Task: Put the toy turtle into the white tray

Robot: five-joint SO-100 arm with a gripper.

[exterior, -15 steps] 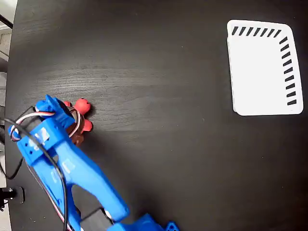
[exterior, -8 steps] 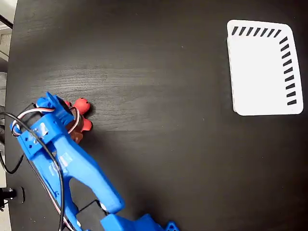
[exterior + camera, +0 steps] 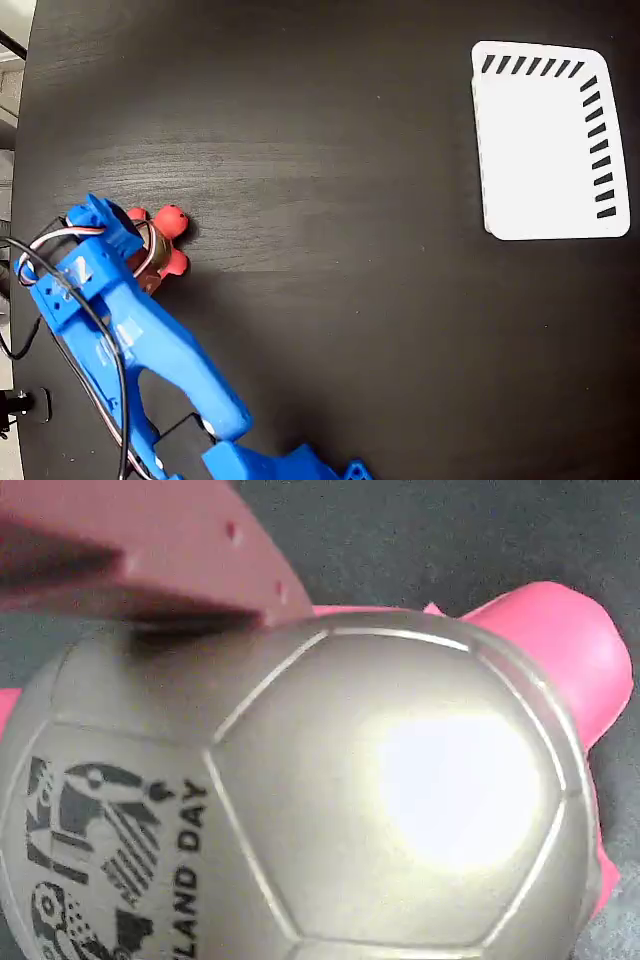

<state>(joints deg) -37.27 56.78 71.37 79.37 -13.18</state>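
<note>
The black table (image 3: 330, 260) carries the white tray (image 3: 545, 140) at upper right of the fixed view, well apart from the blue arm (image 3: 130, 340) at lower left. The gripper (image 3: 125, 240) sits over the toy turtle (image 3: 160, 245), which rests on the table; whether it grips cannot be told. In the wrist view one finger (image 3: 150, 555) touches the shell.

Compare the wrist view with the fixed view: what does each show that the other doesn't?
Only the wrist view shows the toy turtle's shell up close: panel lines, glare, dark printing ending in "LAND DAY", and a reddish finger against its top. Only the fixed view shows the white tray far to the upper right, the blue arm and the dark table. Both show the turtle's red parts and the dark surface beneath.
</note>
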